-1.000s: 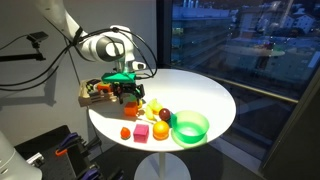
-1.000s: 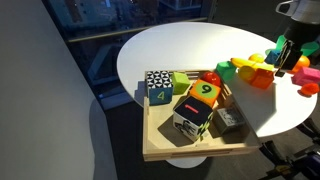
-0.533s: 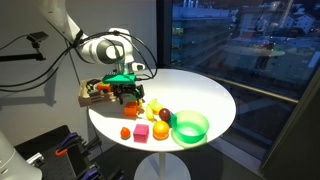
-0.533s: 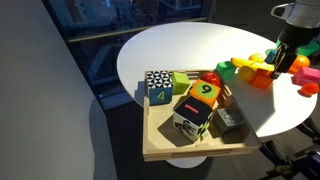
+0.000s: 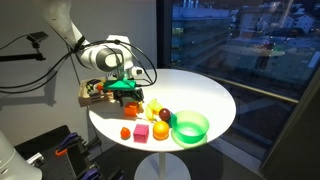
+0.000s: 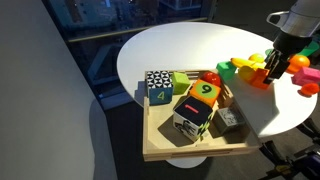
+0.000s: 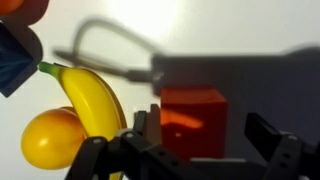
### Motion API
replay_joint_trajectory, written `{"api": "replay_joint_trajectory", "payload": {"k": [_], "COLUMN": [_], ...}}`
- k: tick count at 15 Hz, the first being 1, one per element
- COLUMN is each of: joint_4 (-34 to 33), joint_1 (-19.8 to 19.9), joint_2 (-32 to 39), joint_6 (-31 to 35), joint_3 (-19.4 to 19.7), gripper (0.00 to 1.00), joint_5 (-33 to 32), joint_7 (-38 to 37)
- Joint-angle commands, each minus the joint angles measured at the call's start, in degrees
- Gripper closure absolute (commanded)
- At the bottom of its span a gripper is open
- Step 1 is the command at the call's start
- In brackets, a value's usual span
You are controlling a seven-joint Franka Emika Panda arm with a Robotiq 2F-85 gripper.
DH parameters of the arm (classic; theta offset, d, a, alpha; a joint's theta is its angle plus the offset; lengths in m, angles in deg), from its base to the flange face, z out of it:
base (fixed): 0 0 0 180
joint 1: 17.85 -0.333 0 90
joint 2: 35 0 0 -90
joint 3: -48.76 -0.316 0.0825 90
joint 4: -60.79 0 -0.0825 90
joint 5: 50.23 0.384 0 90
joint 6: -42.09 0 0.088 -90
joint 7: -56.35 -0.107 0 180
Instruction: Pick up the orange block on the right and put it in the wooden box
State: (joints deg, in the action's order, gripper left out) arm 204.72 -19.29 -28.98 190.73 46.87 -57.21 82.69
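While the orange block rests on the table, bracketed by the gripper, wide open and empty: grasp pending.
Jaws are to be centred, the block being seen nearer one finger, and squared to its flat faces before closing. Banana, just beside, is to be left undisturbed. Wooden box, further off, is already crowded.

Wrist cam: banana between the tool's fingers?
No, the orange block sits between the fingers; the banana lies off to one side.
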Motion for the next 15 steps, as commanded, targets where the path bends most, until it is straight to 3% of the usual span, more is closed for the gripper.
{"api": "replay_joint_trajectory", "payload": {"k": [1, 4, 5, 7, 12, 15], "joint_4": [1.91, 2.60, 2.66, 2.64, 2.82, 2.99], "joint_1": [1.81, 2.22, 2.27, 2.14, 1.43, 0.89], "joint_2": [-0.37, -1.04, -1.23, -1.57, -2.84, -4.09], "joint_6": [3.41, 3.85, 3.77, 3.94, 3.34, 2.21], "joint_3": [-1.26, -1.39, -1.35, -1.01, -0.77, -0.99], "gripper": [0.00, 0.03, 0.27, 0.29, 0.69, 0.73], "joint_5": [6.40, 10.19, 10.67, 9.70, 7.41, 6.56], "joint_7": [6.78, 9.98, 10.45, 9.23, 6.29, 4.75]}}
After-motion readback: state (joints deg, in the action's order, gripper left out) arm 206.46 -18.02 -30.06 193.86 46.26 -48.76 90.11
